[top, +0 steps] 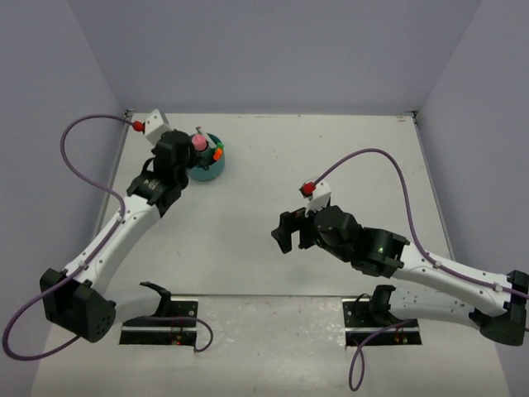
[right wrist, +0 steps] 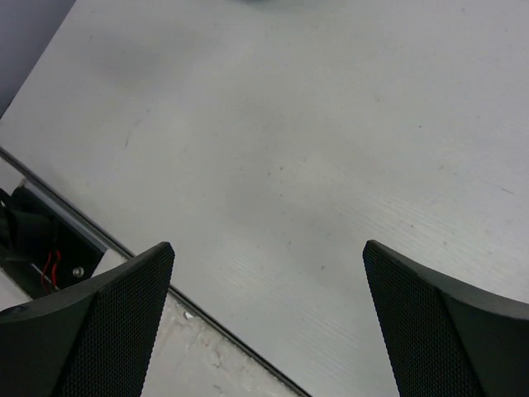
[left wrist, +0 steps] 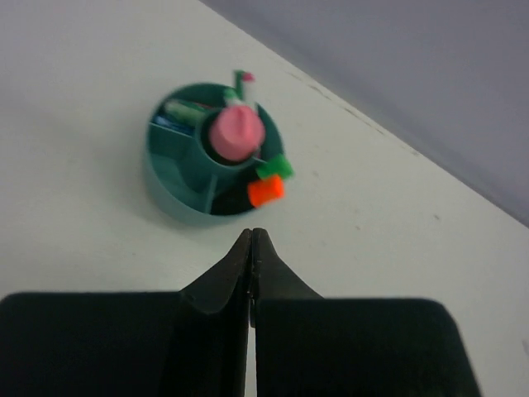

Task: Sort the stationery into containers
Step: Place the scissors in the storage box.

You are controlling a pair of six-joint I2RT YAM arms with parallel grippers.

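Observation:
The round teal organizer (top: 209, 168) stands at the back left of the table. In the left wrist view its rim (left wrist: 165, 187) surrounds a central cup holding a pink roll (left wrist: 235, 134). An orange marker cap (left wrist: 266, 191), a green marker cap (left wrist: 275, 168) and a white-and-green pen (left wrist: 244, 87) stick out of its compartments. My left gripper (left wrist: 251, 235) is shut and empty, its tips just short of the organizer's near rim; it also shows in the top view (top: 187, 164). My right gripper (right wrist: 269, 246) is open and empty over bare table, seen in the top view (top: 287, 232) at the middle right. No loose stationery shows on the table.
The table's front edge with a dark seam (right wrist: 124, 248) runs below my right gripper. Two black arm mounts (top: 161, 318) (top: 380, 318) sit on the near ledge. Purple cables (top: 74, 157) loop off both arms. Grey walls close the back and sides.

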